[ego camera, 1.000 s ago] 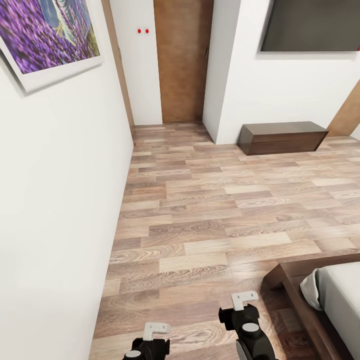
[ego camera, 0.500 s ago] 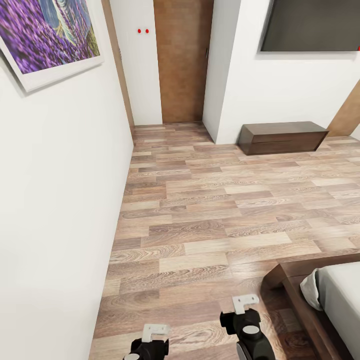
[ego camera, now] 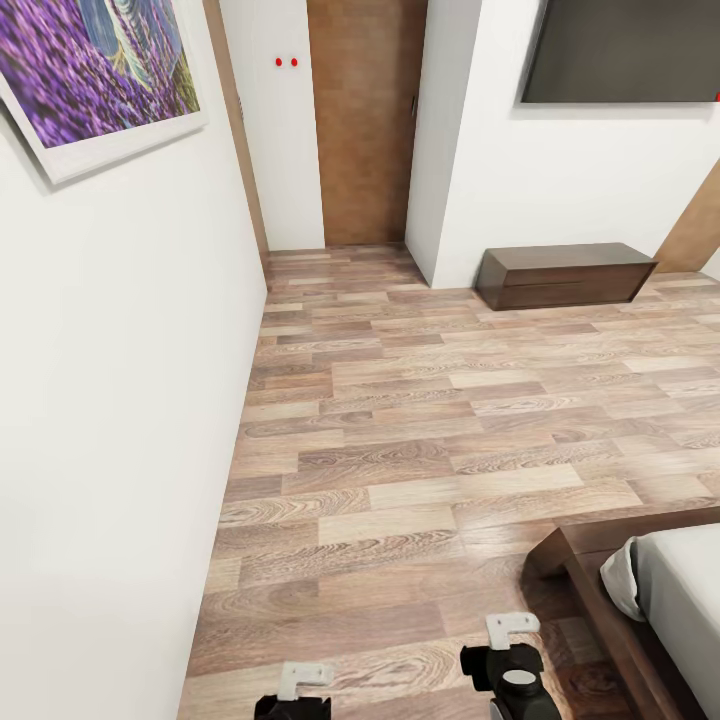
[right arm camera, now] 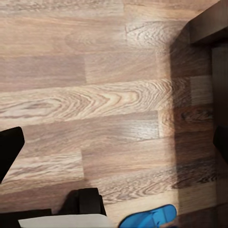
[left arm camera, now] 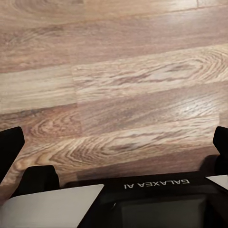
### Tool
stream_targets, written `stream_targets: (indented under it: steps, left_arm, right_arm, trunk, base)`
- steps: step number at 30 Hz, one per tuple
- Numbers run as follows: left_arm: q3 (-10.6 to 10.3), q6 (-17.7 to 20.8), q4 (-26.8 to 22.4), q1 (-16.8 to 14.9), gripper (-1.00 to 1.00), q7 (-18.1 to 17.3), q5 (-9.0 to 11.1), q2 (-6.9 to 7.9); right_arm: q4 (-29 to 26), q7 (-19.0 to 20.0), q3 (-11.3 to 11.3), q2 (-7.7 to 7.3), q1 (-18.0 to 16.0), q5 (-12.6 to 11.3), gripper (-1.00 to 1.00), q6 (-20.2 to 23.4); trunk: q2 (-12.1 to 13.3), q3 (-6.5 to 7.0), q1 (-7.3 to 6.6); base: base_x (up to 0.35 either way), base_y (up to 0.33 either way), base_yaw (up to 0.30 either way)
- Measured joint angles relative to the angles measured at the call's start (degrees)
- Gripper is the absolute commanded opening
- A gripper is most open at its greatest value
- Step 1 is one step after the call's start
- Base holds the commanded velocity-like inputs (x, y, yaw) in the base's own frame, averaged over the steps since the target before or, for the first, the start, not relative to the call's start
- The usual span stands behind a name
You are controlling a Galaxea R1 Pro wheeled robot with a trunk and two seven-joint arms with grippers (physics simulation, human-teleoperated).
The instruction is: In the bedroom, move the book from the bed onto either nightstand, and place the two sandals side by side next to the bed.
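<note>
In the head view the bed (ego camera: 585, 560), with its dark wooden frame and off-white mattress (ego camera: 690, 590), fills the lower right corner. My left wrist (ego camera: 292, 692) and right wrist (ego camera: 512, 660) hang low over the plank floor beside it. Part of one blue sandal (right arm camera: 147, 217) lies on the floor in the right wrist view, close to the dark bed frame (right arm camera: 209, 23). My right gripper (right arm camera: 114, 147) is open above bare planks. My left gripper (left arm camera: 114, 147) is also open over bare floor. The book and the nightstand are out of view.
A white wall with a framed lavender picture (ego camera: 90, 70) runs close along my left. Ahead are a brown wooden door (ego camera: 365, 120), a long low dark cabinet (ego camera: 565, 275) and a dark wall screen (ego camera: 630, 50). Wood floor (ego camera: 420, 430) stretches between them.
Both arms have sunk toward the lower edge of the head view, and the right wrist has shifted right, closer to the bed frame. The room itself has not shifted.
</note>
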Motion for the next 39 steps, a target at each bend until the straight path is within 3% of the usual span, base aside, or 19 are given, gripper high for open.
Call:
stream_targets:
  steps: [15, 26, 32, 39]
  left_arm:
    - [0.12, -0.81, 4.30, 0.05, 1.00, -0.19, 0.07, -0.06]
    - [0.23, -4.08, 11.32, 0.06, 1.00, -0.31, 0.16, -0.08]
    - [0.23, -7.46, 16.71, 0.04, 1.00, -0.28, 0.29, -0.07]
    - [0.19, -9.20, 19.46, 0.05, 1.00, -0.26, 0.34, -0.06]
  right_arm:
    - [3.05, 0.04, -1.52, -0.11, 0.41, 0.09, 1.00, -1.00]
    - [8.74, 0.05, -1.81, -0.13, 0.51, 0.07, 1.00, -1.97]
    - [14.77, -0.14, -1.78, 0.01, 0.53, 0.11, 1.00, -6.36]
    - [20.10, -0.35, -1.67, 0.18, 0.53, 0.28, 1.00, -10.68]
  trunk:
    - [0.00, 0.00, 0.00]
    - [0.00, 0.00, 0.00]
    - [0.00, 0.00, 0.00]
    - [0.00, 0.00, 0.00]
  base:
    - [0.000, 0.000, 0.000]
    - [0.000, 0.000, 0.000]
    - [0.000, 0.000, 0.000]
    - [0.000, 0.000, 0.000]
